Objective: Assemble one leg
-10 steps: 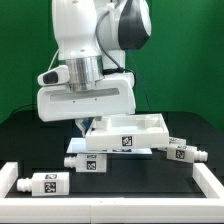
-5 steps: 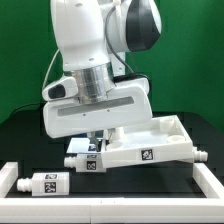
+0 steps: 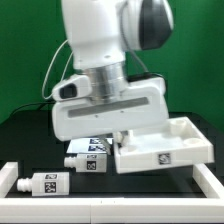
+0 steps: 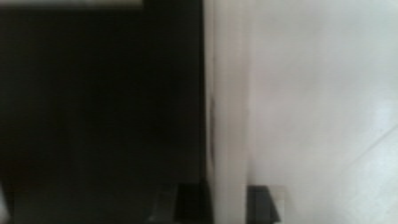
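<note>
Robot arm [image 3: 108,70] swings right and nearer across the black desk [image 3: 25,140], carrying the white tabletop panel [image 3: 165,148] away from the centre. One tagged leg [image 3: 42,183] lies near left, and a second leg [image 3: 88,160] sits just left of the panel. The claw [image 4: 226,192] appears pinched on the panel's left wall. Judging by this, the panel is being positioned and no leg has been fitted yet.

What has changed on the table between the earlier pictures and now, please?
The arm moved toward the exterior view's right, and the white tray-shaped part went with it, now covering the right-hand leg seen there earlier. The claw grips it. The front leg and the leg behind it stayed put.
</note>
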Robot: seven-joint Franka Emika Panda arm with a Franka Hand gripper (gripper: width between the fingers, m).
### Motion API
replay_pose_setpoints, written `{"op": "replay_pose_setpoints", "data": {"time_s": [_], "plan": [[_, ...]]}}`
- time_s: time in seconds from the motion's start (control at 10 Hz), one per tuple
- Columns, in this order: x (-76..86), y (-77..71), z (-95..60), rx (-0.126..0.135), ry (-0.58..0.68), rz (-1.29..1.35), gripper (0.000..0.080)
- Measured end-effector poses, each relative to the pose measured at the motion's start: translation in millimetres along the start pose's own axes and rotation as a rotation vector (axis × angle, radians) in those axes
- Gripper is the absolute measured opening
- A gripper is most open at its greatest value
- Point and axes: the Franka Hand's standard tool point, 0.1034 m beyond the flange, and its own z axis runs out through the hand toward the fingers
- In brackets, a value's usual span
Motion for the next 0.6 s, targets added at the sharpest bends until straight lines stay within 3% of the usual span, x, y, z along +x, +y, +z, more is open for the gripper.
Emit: {"op": "replay_pose_setpoints", "data": {"time_s": [0.1, 0.2, 0.4, 0.6], "plan": [[4.8, -5.6, 3.3, 0.001, 0.002, -0.009, 0.0055], [-1.7, -4.5, 7.1, 0.023, 0.001, 0.027, 0.0055], [-2.2, -5.4, 8.1, 0.022, -0.002, 0.022, 0.0055], [4.2, 5.8, 5.6, 0.019, -0.022, 0.055, 0.0055]]}}
